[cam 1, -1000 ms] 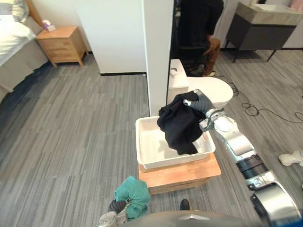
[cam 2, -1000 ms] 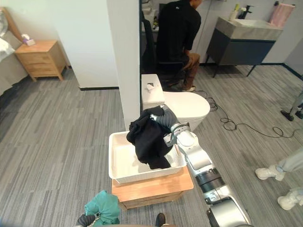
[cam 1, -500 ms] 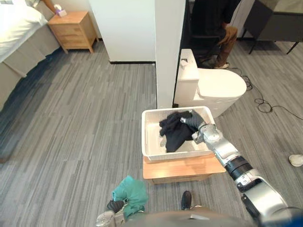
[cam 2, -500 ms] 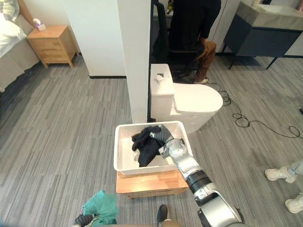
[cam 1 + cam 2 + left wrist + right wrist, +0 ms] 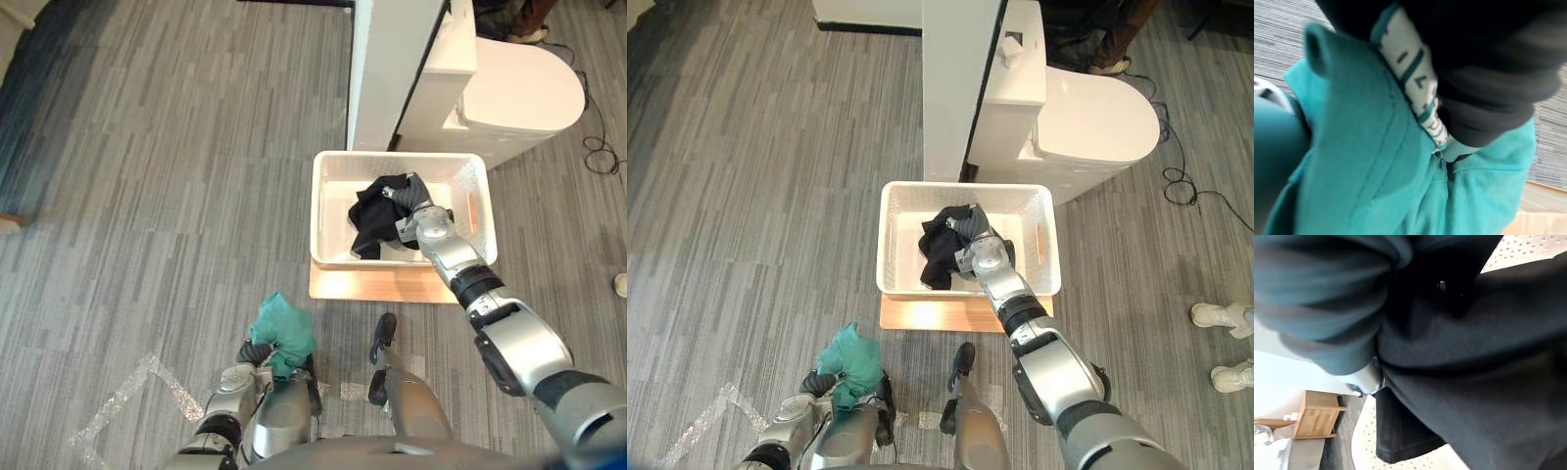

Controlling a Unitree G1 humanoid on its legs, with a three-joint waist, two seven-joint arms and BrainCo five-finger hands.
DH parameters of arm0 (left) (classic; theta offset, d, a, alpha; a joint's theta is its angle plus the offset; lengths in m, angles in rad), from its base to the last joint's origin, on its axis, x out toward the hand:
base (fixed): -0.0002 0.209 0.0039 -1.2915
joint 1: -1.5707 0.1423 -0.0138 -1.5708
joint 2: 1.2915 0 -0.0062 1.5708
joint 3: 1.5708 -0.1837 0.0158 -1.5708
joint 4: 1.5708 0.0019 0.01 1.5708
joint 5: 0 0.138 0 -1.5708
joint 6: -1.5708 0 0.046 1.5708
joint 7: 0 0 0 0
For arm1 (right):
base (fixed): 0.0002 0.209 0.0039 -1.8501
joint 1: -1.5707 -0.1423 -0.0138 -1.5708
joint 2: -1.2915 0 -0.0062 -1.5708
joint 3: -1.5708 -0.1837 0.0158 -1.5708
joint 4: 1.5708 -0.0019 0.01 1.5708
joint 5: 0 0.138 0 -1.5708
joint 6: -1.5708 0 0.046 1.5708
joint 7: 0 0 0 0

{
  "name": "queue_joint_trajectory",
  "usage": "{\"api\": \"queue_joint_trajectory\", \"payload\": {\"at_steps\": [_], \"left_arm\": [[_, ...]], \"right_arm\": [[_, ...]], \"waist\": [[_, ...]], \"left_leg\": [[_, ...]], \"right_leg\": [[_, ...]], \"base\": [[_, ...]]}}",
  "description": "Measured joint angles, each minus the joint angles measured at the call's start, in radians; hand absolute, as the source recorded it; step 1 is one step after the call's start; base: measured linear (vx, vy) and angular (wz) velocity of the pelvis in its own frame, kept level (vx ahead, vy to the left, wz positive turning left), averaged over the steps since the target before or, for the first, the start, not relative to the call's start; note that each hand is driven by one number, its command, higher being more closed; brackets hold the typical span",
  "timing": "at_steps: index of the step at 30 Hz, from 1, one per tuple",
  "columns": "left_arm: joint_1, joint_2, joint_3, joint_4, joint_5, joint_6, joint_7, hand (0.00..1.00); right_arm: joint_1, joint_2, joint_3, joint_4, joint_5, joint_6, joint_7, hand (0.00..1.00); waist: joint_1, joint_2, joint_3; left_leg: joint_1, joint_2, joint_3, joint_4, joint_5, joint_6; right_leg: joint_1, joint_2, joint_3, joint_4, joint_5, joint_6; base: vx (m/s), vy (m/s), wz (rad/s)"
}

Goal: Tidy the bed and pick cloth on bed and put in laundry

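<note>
My right robot hand is down inside the white perforated plastic laundry basket, pressed against the crumpled black cloth lying in the basket's middle. I cannot tell whether it grips the fabric or has let go. The basket sits on a low light-wood bench, with a white toilet just beyond it. Near me on the left, my left robot hand is clenched around a bunched teal cloth, above the grey plank floor.
</note>
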Motion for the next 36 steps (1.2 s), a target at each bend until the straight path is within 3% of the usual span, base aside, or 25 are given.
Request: {"api": "queue_joint_trajectory", "payload": {"at_steps": [7,11,13,16,25,28,32,36], "left_arm": [[0.013,0.002,-0.003,-0.008,0.01,0.014,-0.002,1.0],[0.04,0.008,-0.01,-0.014,0.043,0.022,-0.004,1.0],[0.067,0.01,-0.016,-0.016,0.044,0.036,-0.011,1.0],[0.11,0.011,-0.036,-0.016,0.044,0.042,-0.026,1.0],[0.164,0.011,-0.033,-0.015,0.04,0.041,-0.05,1.0],[0.175,0.011,-0.03,-0.01,0.029,0.04,-0.053,1.0],[0.19,0.011,-0.026,0.006,0.028,0.038,-0.057,1.0],[0.199,0.005,0.013,0.026,-0.064,0.035,-0.051,1.0]], "right_arm": [[0.008,-0.048,-0.039,-0.006,0.0,0.002,0.013,0.0],[0.061,-0.084,-0.057,-0.095,-0.001,0.01,0.021,0.0],[0.097,-0.091,-0.061,-0.128,-0.02,0.036,0.028,0.0],[0.173,-0.104,-0.069,-0.167,-0.029,0.06,0.029,0.0],[0.378,-0.18,-0.225,-0.186,-0.043,0.104,-0.034,0.0],[0.462,-0.184,-0.299,-0.129,-0.025,0.092,-0.071,0.0],[0.564,-0.182,-0.418,-0.032,0.049,0.034,-0.082,0.0],[0.685,-0.13,-0.529,0.079,0.117,-0.029,-0.012,0.0]], "waist": [[-0.004,-0.003,-0.003],[-0.007,-0.024,-0.042],[-0.007,-0.035,-0.065],[-0.015,-0.032,-0.133],[-0.043,0.003,-0.198],[-0.052,0.012,-0.215],[-0.073,0.025,-0.234],[-0.085,0.028,-0.251]], "left_leg": [[0.042,-0.004,-0.009,0.0,-0.006,0.004],[0.056,-0.003,-0.003,0.001,-0.013,0.002],[0.088,0.0,0.018,0.001,-0.02,0.0],[0.102,0.0,0.033,0.001,-0.031,-0.002],[0.14,0.001,0.056,0.001,-0.042,-0.007],[0.156,0.002,0.077,-0.002,-0.047,-0.01],[0.169,0.001,0.088,-0.002,-0.052,-0.01],[0.205,0.002,0.099,-0.011,-0.057,-0.017]], "right_leg": [[0.044,-0.004,0.003,0.0,0.005,0.006],[0.055,-0.003,0.012,-0.001,0.004,0.006],[0.074,0.002,0.034,-0.003,0.002,0.005],[0.082,-0.001,0.045,-0.005,-0.017,0.007],[0.106,0.003,0.069,-0.006,-0.029,0.009],[0.109,0.009,0.087,-0.006,-0.029,0.009],[0.116,0.009,0.09,-0.006,-0.029,0.01],[0.143,0.012,0.098,-0.006,-0.044,0.015]], "base": [[0.0,0.033,0.01],[-0.01,0.021,-0.07],[0.01,0.009,-0.24],[0.0,0.009,-0.18],[0.0,0.001,-0.09],[0.0,0.001,-0.19],[-0.01,0.01,-0.1],[-0.04,0.006,-0.09]]}}
